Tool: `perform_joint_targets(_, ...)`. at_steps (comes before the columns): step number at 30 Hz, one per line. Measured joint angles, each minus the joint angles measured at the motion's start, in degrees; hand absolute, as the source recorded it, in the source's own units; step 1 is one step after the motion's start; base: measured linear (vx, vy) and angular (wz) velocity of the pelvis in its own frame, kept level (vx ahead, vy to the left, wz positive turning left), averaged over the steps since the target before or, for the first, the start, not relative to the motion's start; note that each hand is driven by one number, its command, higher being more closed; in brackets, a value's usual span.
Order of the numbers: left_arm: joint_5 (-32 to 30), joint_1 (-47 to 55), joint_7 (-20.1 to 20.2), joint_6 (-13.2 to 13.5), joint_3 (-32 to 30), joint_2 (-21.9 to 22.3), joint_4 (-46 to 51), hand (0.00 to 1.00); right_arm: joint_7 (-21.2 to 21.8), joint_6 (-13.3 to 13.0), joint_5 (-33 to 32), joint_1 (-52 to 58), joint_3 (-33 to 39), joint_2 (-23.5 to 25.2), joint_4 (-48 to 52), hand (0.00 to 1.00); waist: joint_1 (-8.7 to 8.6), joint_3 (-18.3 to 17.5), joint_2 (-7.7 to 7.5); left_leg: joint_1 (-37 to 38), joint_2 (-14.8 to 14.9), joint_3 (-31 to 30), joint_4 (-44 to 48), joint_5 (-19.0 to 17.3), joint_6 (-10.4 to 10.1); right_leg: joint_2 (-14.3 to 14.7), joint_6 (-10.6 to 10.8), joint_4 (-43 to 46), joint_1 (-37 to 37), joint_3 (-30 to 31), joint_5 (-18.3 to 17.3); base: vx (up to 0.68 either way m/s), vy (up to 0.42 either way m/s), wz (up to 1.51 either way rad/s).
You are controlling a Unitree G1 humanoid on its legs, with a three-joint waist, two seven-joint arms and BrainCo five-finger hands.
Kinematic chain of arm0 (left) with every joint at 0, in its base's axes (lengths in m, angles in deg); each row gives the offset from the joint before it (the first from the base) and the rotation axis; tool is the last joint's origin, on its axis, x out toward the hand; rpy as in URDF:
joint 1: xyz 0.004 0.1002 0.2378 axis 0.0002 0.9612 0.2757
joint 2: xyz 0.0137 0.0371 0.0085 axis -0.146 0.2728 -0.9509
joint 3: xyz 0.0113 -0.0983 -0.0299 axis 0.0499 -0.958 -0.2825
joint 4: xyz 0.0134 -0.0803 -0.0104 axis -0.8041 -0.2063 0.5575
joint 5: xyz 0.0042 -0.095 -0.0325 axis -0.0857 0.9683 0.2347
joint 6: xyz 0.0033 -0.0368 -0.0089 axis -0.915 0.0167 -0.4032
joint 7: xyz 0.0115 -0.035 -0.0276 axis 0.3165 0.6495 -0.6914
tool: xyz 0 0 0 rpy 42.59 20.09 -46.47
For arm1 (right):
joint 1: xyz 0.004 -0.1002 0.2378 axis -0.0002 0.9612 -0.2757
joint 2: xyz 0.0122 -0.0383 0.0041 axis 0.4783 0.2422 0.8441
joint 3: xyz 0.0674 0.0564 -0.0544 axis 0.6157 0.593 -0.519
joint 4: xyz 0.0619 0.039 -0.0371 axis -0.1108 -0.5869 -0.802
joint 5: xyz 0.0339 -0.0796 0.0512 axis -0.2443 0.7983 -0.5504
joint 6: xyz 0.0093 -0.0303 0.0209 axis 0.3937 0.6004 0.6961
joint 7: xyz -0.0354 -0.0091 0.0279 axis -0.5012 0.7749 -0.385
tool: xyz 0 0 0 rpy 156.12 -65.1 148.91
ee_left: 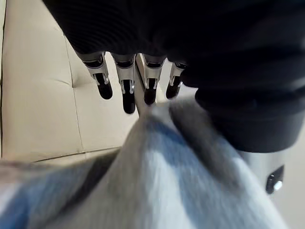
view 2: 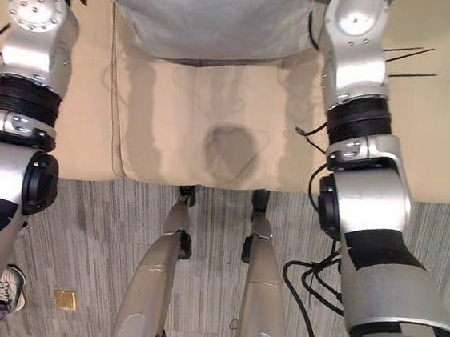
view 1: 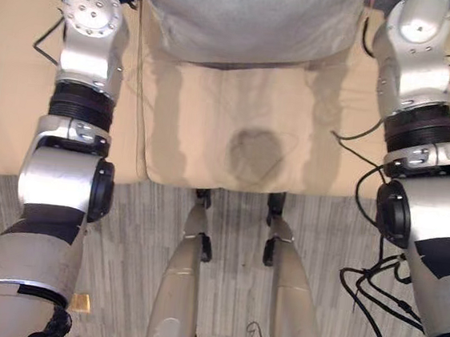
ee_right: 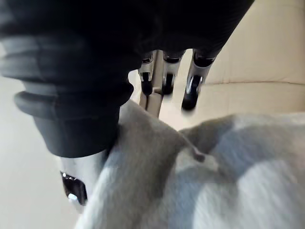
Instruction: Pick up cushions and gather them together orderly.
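Observation:
I hold a large grey cushion up between both arms at the far edge of the eye views, over the beige sofa seat. In the left wrist view the cushion's fabric rises to a peak at my left hand, caught between thumb and fingers. My right hand grips the cushion's other side the same way, with a fold of fabric bunched under its thumb. The cushion hangs clear of the seat and casts a shadow on it.
The sofa's front edge runs across the middle of the eye views, with grey striped carpet below it. A person's shoe and a small brass floor plate lie on the carpet at the lower left.

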Motion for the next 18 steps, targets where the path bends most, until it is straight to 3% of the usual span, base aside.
perform_joint_targets(5, 4.0, 4.4, 0.7, 0.1, -4.4, -4.2, 3.2, 0.00, 1.0, -0.1, -3.1, 4.4, 0.2, -5.6, 8.5, 0.00, 0.04, 0.0, 0.00, 0.3, 0.0, 0.4, 0.0, 0.0, 0.0, -0.2, 0.0, 0.7, -0.1, 0.0, 0.0, -0.01, -0.053, -0.01)
perform_joint_targets(11, 4.6, 16.7, 4.2, 0.2, -4.4, -4.2, 8.0, 0.00, 3.8, -1.2, -7.5, 18.3, 2.0, -6.0, 18.5, 0.00, -0.07, 0.0, -0.01, 2.2, 0.0, 1.0, 0.0, -0.3, -0.3, -0.1, 0.0, 2.9, 0.4, 0.8, -1.2, -0.01, -0.080, -0.02)
perform_joint_targets(15, 4.4, 26.3, 6.0, 0.9, -4.4, -1.3, 13.0, 0.00, 5.1, -2.7, -9.1, 30.3, 6.9, -4.9, 22.6, 0.00, -0.10, 0.0, -0.03, 3.3, -0.1, 1.3, 0.0, -0.3, -0.3, -0.1, 0.0, 3.1, 1.1, 1.3, -1.2, -0.02, -0.069, -0.04)
perform_joint_targets(17, 4.3, 32.7, 7.3, 1.1, -4.4, 2.1, 14.7, 0.00, 6.3, -3.0, -9.2, 37.8, 9.1, -2.7, 23.3, 0.00, -0.29, -0.1, -0.04, 4.5, 0.0, 1.3, 0.0, -0.6, 0.1, 0.0, 0.2, 3.0, 2.5, 1.2, -1.4, -0.02, -0.058, 0.03)
perform_joint_targets(18, 4.0, 38.8, 8.1, 1.3, -4.2, 6.0, 16.3, 0.00, 7.0, -3.1, -9.1, 45.0, 10.2, -0.2, 25.4, 0.00, -0.28, -0.1, -0.06, 5.8, 0.0, 1.3, 0.0, -1.3, 0.9, 0.0, 0.4, 2.9, 3.8, 1.2, -1.8, -0.01, -0.060, 0.01)
